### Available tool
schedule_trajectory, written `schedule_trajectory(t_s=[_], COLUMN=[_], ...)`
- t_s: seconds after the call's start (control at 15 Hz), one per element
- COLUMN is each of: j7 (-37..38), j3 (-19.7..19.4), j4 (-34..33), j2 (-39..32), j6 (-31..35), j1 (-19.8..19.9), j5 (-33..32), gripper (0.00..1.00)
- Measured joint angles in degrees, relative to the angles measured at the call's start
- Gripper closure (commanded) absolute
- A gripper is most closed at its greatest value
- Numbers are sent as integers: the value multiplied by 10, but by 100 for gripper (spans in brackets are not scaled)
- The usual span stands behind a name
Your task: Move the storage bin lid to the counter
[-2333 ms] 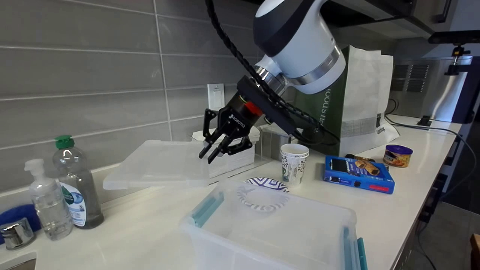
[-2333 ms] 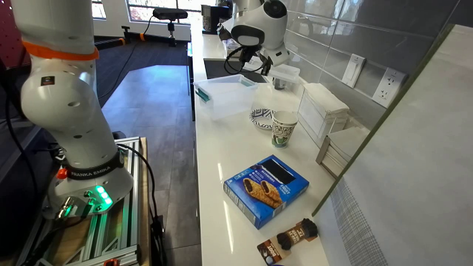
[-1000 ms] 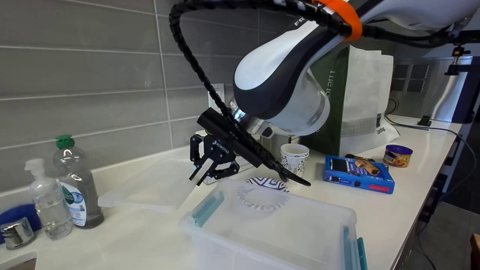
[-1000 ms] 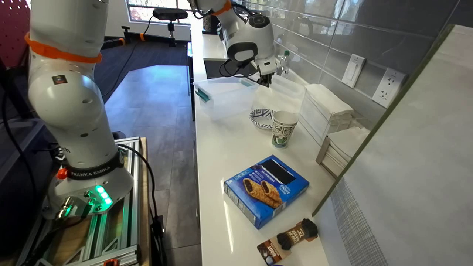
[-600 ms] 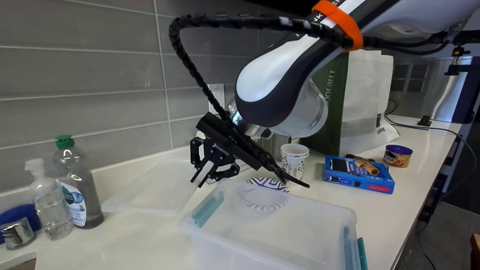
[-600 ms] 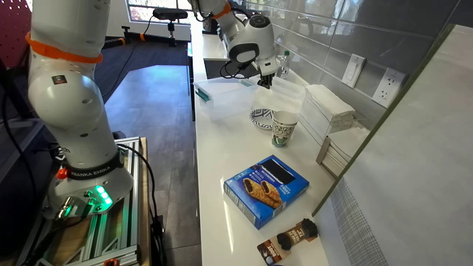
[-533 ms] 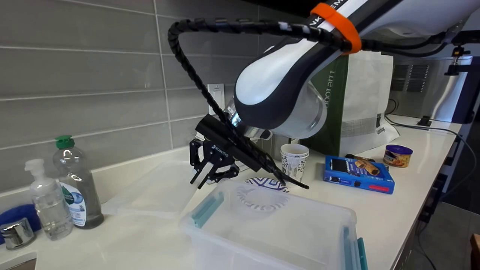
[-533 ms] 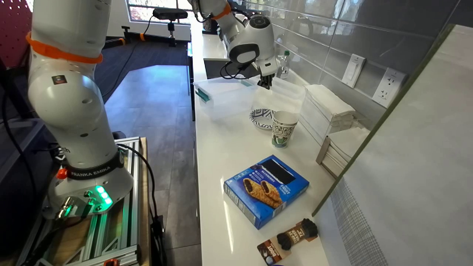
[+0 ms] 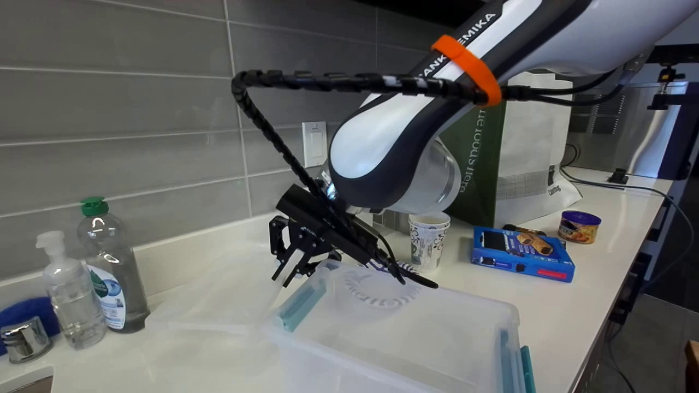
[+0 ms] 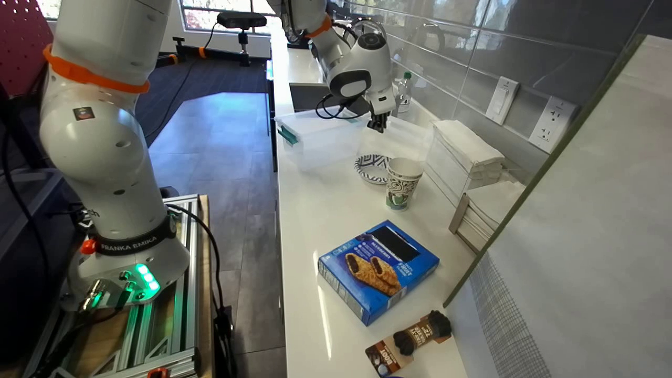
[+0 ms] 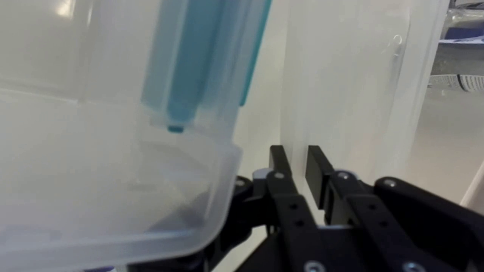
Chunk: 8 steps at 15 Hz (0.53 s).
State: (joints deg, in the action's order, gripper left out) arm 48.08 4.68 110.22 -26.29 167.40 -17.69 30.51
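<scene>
Furthest left in an exterior view: squat chrome fitting [image 9: 26,341], pump bottle [image 9: 71,303], green-capped bottle [image 9: 112,267]. Next, storage bin lid [image 9: 218,297], low above the counter [image 9: 180,371] or on it (cannot tell which), left corner just beside the green-capped bottle. At its right edge, gripper [image 11: 296,155], jaws nearly together, pinching the lid's rim. Close by on the right, blocking that side: storage bin [image 9: 322,370], overlapped in view at the back by a black cable [image 9: 327,82]. Farther right, paper cups [image 9: 430,245], blue box [image 9: 522,254] and lidded tub [image 9: 579,226]. By material: smooth see-through plastic for both bottles; thin, frosted sheet for the lid; translucent walls, rounded corners and teal latches [image 9: 527,371] for the bin; swirl-printed paper for the cups; flat card for the box; short cylinder for the tub.
</scene>
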Motion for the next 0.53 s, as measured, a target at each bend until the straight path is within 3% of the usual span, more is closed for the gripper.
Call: schedule_trajectory(t_s=[0.53], j7=[0], j3=[0], j4=[-14], j2=[-21], j6=[-3], j1=[1], j5=[-15], gripper=[95])
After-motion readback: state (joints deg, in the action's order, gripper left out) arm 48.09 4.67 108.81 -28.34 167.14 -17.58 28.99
